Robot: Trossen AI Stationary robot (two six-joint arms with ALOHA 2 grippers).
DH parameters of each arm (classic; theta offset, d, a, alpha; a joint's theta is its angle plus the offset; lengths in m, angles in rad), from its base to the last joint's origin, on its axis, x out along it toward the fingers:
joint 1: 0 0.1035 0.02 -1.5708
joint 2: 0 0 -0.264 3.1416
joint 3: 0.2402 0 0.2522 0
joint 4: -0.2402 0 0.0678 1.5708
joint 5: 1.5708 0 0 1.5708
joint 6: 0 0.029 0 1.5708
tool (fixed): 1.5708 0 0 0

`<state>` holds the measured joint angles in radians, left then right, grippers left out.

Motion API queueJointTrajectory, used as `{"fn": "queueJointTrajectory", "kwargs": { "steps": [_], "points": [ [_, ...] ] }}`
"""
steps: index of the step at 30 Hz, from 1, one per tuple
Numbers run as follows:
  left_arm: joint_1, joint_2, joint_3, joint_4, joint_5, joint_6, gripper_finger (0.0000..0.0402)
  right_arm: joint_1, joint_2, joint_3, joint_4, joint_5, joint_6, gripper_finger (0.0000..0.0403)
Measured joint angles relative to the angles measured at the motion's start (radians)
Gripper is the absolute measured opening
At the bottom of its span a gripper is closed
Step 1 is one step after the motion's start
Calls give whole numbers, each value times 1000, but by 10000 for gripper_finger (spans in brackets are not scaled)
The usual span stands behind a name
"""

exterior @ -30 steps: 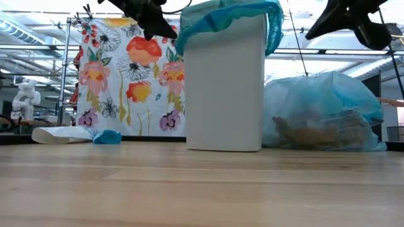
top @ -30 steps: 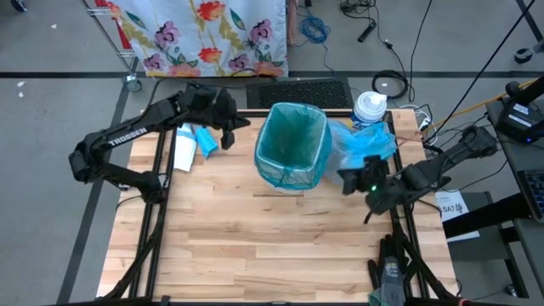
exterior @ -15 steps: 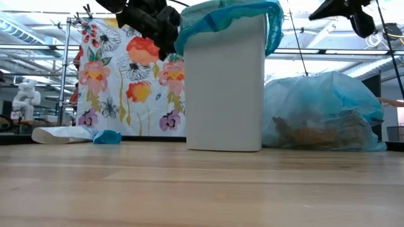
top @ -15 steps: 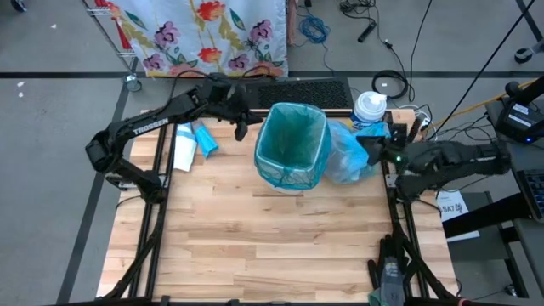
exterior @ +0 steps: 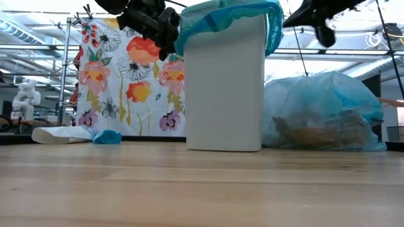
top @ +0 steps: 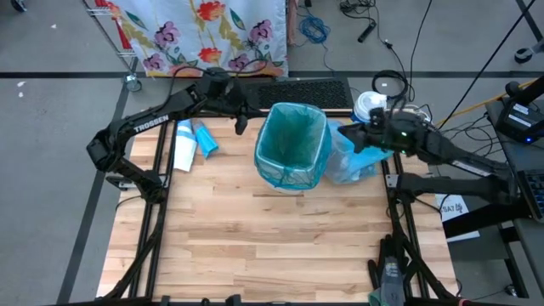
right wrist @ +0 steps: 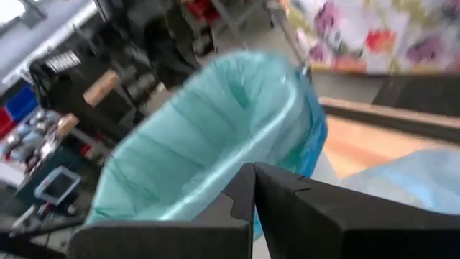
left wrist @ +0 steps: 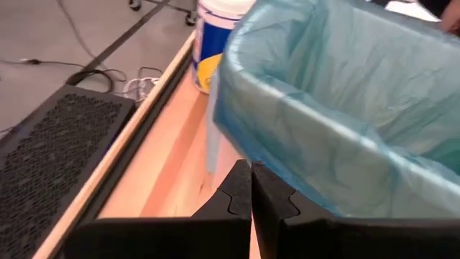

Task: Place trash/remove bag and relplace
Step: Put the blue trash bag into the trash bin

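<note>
The small white bin point(top: 293, 146) stands at the table's far middle, lined with a darker teal-green bag point(exterior: 221, 16) folded over its rim. The pale blue bag point(top: 355, 151) sits on the table right of the bin, bulging, with crumpled brown trash point(exterior: 309, 135) showing through it. My left gripper point(top: 240, 121) is shut beside the bin's far-left rim corner point(left wrist: 237, 122). My right gripper point(top: 361, 136) is shut, in the air above the pale blue bag point(right wrist: 424, 173), pointing toward the bin point(right wrist: 208, 137). My left gripper point(left wrist: 251, 173) has its shut fingertips right at the teal liner's folded-over edge point(left wrist: 287, 155) at the bin's far-left corner, coming level from the table's left. Whether they touch the liner, I cannot tell.
A white packet point(top: 183, 146) and a small blue bundle point(top: 205, 140) lie at the table's far left. A white wipes canister point(top: 371, 106) stands behind the pale blue bag. A flowered cloth point(exterior: 126, 82) hangs beyond the far edge. Bare wood fills the near half.
My right gripper has risen and moved from the pale blue bag's near side toward the far edge, ending above the pale blue bag. My left gripper has moved toward the far edge and right, up to the bin's far-left corner. The bin and bags have stayed put.
</note>
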<state>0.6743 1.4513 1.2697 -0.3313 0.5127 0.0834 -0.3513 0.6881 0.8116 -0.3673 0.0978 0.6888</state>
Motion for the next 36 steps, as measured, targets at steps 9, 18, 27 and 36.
{"fn": "queueJointTrajectory", "kwargs": {
  "steps": [9,18,27,36],
  "points": [
    [-22,21,1,-6,58,0,0,-75,139,-1,51,-180,-30,0],
    [-78,84,2,-9,97,-3,0,-75,302,0,49,-209,-31,0],
    [-112,168,1,-138,79,6,0,-73,451,-1,56,-238,-46,0],
    [-74,153,0,-180,25,3,0,-72,423,-1,56,-231,-52,0]
  ]
}}
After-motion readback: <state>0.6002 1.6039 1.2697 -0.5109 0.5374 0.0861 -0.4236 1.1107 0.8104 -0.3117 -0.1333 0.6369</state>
